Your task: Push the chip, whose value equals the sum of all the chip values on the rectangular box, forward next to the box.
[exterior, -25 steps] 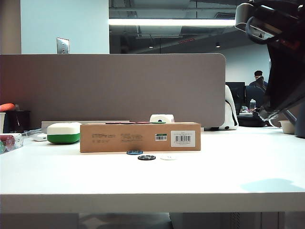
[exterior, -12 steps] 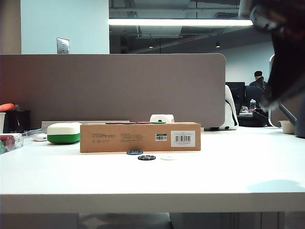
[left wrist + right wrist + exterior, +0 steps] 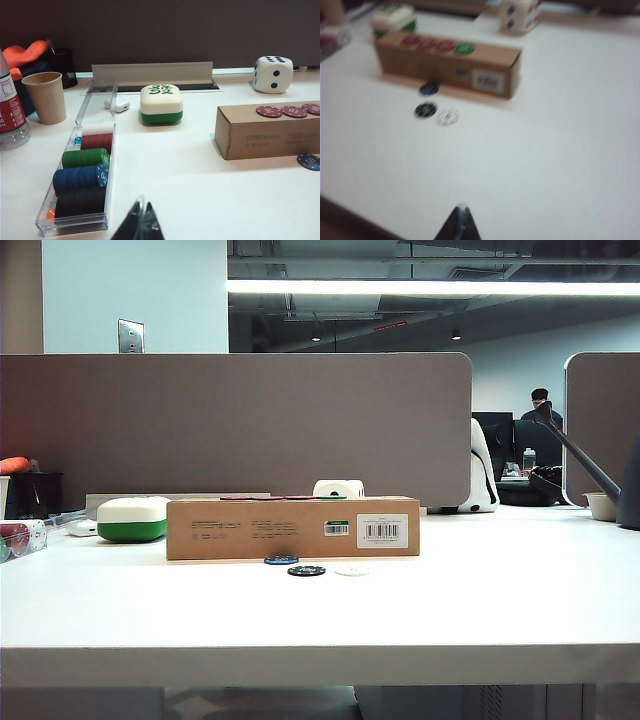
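Both end effectors, left and right, look closed, empty; I've pulled right clear, chip beside box.

Long brown cardboard box with a white barcode label, small round blue chip with lighter edge marks, black chip, white chip, red chips and one green chip on the box top, white and green rounded case, white dice with dark blue dots, black closed tips of the left gripper and the right gripper
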You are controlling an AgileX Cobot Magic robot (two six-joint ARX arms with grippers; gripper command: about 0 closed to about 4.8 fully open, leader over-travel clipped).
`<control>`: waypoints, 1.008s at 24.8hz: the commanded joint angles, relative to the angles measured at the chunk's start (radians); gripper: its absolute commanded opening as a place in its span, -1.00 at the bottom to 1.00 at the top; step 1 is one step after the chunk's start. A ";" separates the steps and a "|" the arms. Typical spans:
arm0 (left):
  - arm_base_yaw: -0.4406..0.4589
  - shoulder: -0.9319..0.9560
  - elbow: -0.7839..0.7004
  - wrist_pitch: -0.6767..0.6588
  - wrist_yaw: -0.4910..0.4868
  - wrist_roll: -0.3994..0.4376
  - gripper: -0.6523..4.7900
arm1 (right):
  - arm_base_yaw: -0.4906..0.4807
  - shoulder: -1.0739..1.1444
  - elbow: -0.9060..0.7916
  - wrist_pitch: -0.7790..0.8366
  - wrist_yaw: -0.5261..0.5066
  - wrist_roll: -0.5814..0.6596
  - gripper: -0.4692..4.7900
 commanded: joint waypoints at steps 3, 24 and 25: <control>-0.001 0.000 0.004 0.004 -0.002 0.000 -0.78 | -0.209 -0.227 -0.166 0.164 -0.035 0.000 -0.83; -0.001 0.000 0.004 -0.017 0.000 0.000 -0.78 | -0.603 -0.227 -0.315 0.410 -0.284 0.000 -0.82; -0.001 0.000 0.004 -0.017 0.000 0.000 -0.78 | -0.592 -0.227 -0.315 0.410 -0.270 0.000 -0.82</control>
